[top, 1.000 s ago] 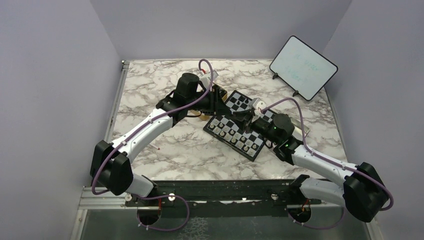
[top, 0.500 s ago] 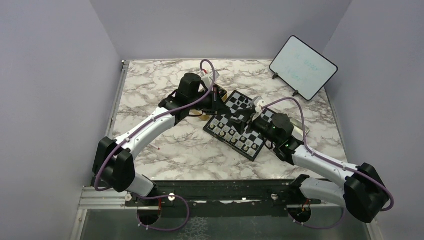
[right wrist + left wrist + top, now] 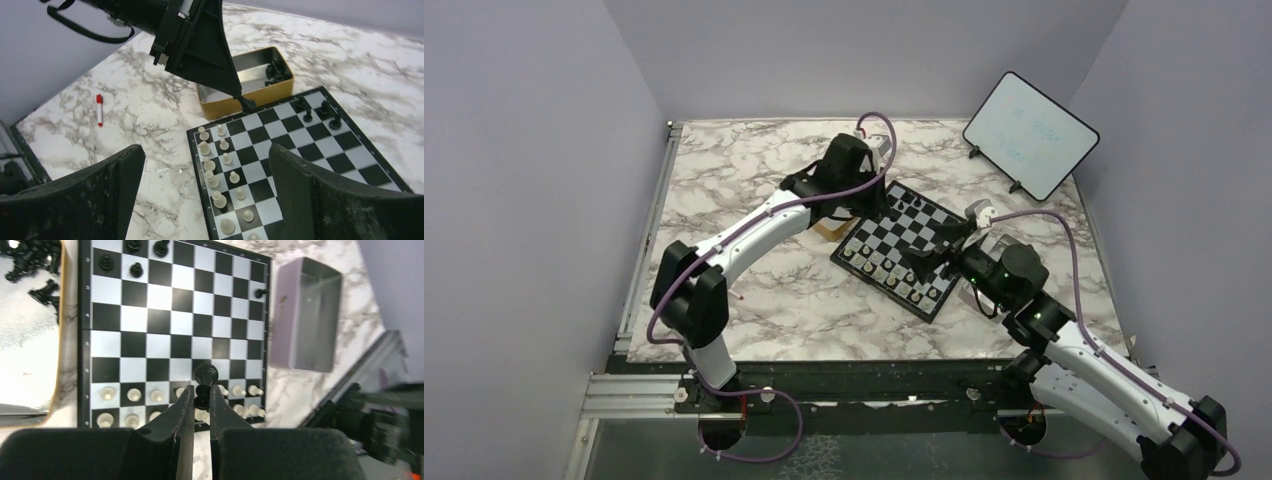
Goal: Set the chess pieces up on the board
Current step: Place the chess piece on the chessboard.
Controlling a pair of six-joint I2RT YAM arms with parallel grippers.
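The left gripper [image 3: 201, 395] is pinched almost closed on a round-headed black piece [image 3: 205, 376]. It grips the head end, and the wide base stands clear of the fingertips. It may be a pawn, but it is too small and blurred to be sure. In the right wrist view the piece hangs at the edge of the chessboard [image 3: 160, 322] that faces the gold tin [image 3: 250, 96]; whether its base touches the board cannot be told.

The gold tin lies just beside that edge, lid off, with a heap of loose black pieces [image 3: 277, 72] gathered at one end of its shiny floor. On the opposite side of the board lies an open purple-grey box [image 3: 305, 315], close to the border, its grey inside facing up.

On the board, pale pieces [image 3: 220, 165] fill two rows along one edge. Four black figures [image 3: 317, 112] stand at the opposite edge, in the corner nearest the tin, and a lone black figure [image 3: 259, 292] stands in the column next to the box.

The right gripper [image 3: 204, 150] is spread wide with nothing between its fingers, raised over the pale end of the board. A red marker [image 3: 99, 110] lies on the marble table [image 3: 150, 130], apart from the tin. A white tablet [image 3: 1030, 133] stands propped near the far right corner.
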